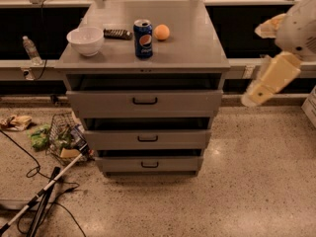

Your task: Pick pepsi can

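a pepsi can stands upright near the front middle of a grey cabinet's worktop. an orange sits just beside it, a white bowl on its other side, and a remote lies behind. the gripper hangs well apart, off past the worktop's edge on the orange's side. it is spread open.

Upright dark blue pepsi can, silver-topped, on the cabinet; gripper well apart, rightward.

White bowl, remote, orange atop drawer cabinet
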Controlling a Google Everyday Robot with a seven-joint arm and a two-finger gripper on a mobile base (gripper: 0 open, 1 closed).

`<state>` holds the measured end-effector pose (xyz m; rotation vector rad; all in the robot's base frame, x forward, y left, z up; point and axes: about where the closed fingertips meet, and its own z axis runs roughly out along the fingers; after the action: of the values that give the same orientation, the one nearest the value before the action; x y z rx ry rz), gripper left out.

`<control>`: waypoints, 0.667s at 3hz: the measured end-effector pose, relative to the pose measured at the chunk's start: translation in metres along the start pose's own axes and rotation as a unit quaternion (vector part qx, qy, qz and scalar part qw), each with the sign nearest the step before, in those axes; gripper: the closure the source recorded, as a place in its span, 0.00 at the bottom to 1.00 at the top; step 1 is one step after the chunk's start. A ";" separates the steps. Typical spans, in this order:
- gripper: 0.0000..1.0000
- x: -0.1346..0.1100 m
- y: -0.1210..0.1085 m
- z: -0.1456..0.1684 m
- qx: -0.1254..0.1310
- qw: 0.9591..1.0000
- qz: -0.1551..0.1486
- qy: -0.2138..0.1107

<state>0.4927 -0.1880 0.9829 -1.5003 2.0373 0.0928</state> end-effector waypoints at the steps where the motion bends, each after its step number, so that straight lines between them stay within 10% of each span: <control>1: 0.00 -0.037 -0.048 0.050 0.004 0.990 0.037 -0.137; 2: 0.00 -0.081 -0.087 0.087 0.008 0.966 0.073 -0.247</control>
<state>0.6217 -0.1163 0.9770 -1.1682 1.7281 0.4621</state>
